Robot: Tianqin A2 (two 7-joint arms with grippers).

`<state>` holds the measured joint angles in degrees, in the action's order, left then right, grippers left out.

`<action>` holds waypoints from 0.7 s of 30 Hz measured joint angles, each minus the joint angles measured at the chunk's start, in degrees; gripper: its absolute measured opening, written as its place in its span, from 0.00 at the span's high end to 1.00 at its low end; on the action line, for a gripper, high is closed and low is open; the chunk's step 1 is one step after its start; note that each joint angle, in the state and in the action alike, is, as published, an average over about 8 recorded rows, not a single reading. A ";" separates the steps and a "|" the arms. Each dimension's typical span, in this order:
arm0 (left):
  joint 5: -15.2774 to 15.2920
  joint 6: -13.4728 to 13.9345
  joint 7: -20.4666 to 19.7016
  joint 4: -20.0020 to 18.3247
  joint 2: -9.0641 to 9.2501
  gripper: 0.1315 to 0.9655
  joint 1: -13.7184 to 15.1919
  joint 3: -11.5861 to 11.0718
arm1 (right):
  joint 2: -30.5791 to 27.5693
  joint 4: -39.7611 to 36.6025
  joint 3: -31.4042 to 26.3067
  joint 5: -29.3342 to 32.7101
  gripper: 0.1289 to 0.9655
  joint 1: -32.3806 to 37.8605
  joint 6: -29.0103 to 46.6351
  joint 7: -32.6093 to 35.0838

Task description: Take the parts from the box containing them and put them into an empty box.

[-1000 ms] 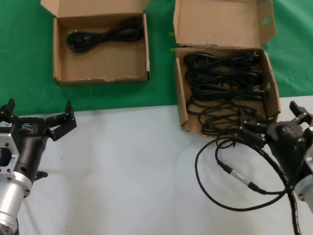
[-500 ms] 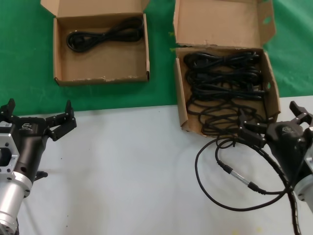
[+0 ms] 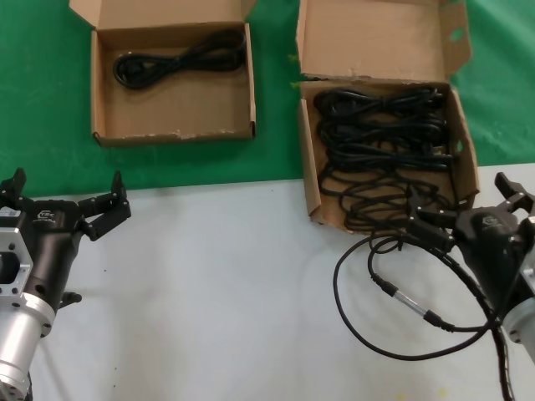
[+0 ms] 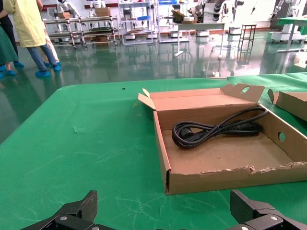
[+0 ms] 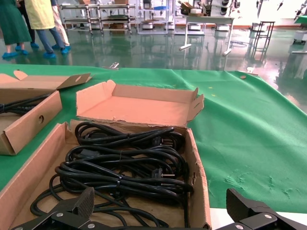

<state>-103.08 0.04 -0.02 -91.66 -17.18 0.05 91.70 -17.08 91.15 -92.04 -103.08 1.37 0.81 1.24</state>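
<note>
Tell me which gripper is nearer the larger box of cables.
Right. The right gripper sits at the front wall of the larger box, fingers open. The left gripper waits open far across the table, below the smaller box.

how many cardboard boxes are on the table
2. The smaller box, holding one coiled cable, sits far left on the green cloth; the larger box, full of cables, sits far right by the right gripper.

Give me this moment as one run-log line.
left gripper: open, idle near table edge | right gripper: open, at larger box front | smaller box: one cable bundle | larger box: several cable bundles
</note>
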 joint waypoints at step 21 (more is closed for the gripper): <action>0.00 0.00 0.00 0.00 0.00 0.00 0.00 0.00 | 0.00 0.00 0.00 0.00 0.00 0.00 0.00 0.00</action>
<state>-103.08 0.04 -0.02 -91.66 -17.18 0.05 91.70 -17.08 91.15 -92.04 -103.08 1.37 0.81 1.24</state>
